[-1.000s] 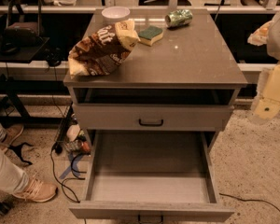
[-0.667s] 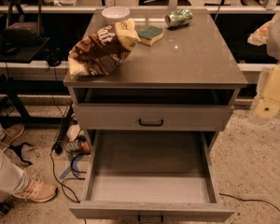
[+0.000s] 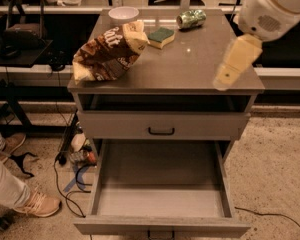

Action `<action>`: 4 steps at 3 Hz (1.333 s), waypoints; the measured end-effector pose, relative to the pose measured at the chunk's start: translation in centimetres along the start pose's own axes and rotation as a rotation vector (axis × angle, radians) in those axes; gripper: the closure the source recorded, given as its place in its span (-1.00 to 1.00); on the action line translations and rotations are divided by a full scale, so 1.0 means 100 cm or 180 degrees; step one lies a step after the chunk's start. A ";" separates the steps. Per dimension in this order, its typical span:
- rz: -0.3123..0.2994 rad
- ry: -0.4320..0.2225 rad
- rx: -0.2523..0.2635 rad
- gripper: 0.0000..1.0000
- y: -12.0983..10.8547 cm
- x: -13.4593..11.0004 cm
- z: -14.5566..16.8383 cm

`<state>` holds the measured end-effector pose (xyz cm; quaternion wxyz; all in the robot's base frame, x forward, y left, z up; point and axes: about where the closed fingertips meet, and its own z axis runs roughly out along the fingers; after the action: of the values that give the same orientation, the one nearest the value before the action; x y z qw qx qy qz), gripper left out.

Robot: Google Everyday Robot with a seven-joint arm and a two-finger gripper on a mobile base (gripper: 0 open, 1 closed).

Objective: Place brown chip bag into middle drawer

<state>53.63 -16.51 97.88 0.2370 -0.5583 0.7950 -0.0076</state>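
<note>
The brown chip bag [image 3: 107,54] lies on the left part of the grey cabinet top [image 3: 190,69], puffy, its cream end toward the back. The middle drawer [image 3: 160,181] is pulled out toward me below the top, and its flat floor holds nothing. My gripper [image 3: 233,64], a cream piece under the white arm, hangs over the right edge of the cabinet top. It is well to the right of the bag and holds nothing that I can see.
A green-and-yellow sponge [image 3: 161,36], a white bowl [image 3: 123,14] and a green can [image 3: 191,19] sit at the back of the top. The upper drawer front with its black handle [image 3: 161,131] is closed. A person's leg and shoe [image 3: 35,204] and cables [image 3: 70,184] are at the left on the floor.
My arm and gripper have moved left, from beside the cabinet's right side to over the right edge of its top. The bag and drawer have not moved.
</note>
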 end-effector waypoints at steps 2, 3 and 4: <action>0.0167 -0.0217 0.0150 -1.00 -0.024 -0.056 0.024; 0.0114 -0.0269 0.0135 -1.00 -0.038 -0.089 0.041; 0.0397 -0.0504 0.0206 -1.00 -0.069 -0.144 0.074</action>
<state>66.35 -4.42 98.54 0.3169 -0.4987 0.8064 0.0256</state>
